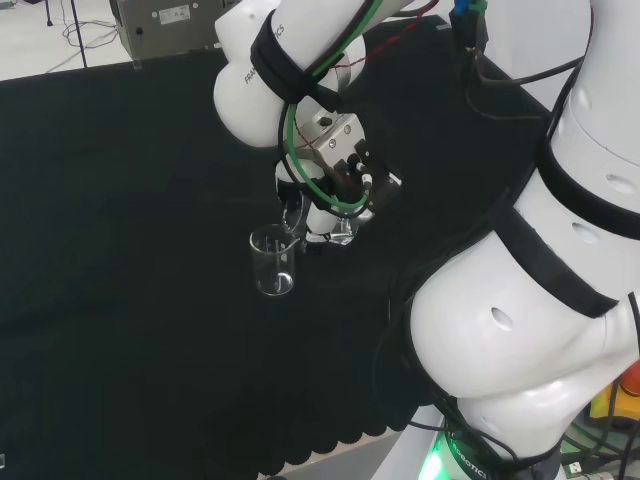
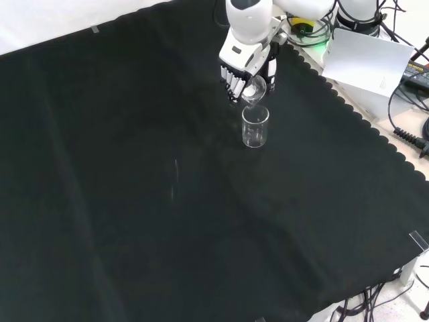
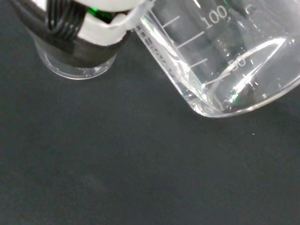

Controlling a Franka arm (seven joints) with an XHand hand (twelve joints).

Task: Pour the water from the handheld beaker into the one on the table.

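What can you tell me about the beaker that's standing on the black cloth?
The standing beaker is a small clear cylinder, glass or plastic by its look, upright on the black cloth. The hand holds a tilted second beaker just above its open rim; contact between them cannot be told. Whether it holds water cannot be told.

You see even, bright room light, matte black cloth (image 2: 167,201) soaking it up, glints on tilted beaker (image 3: 225,61), blurred hand (image 3: 93,23).

From the front view I see the standing beaker (image 2: 255,126) on the cloth (image 2: 134,201) near its far edge (toward the right-hand corner), with the tilted beaker (image 2: 253,89) just behind and above it.
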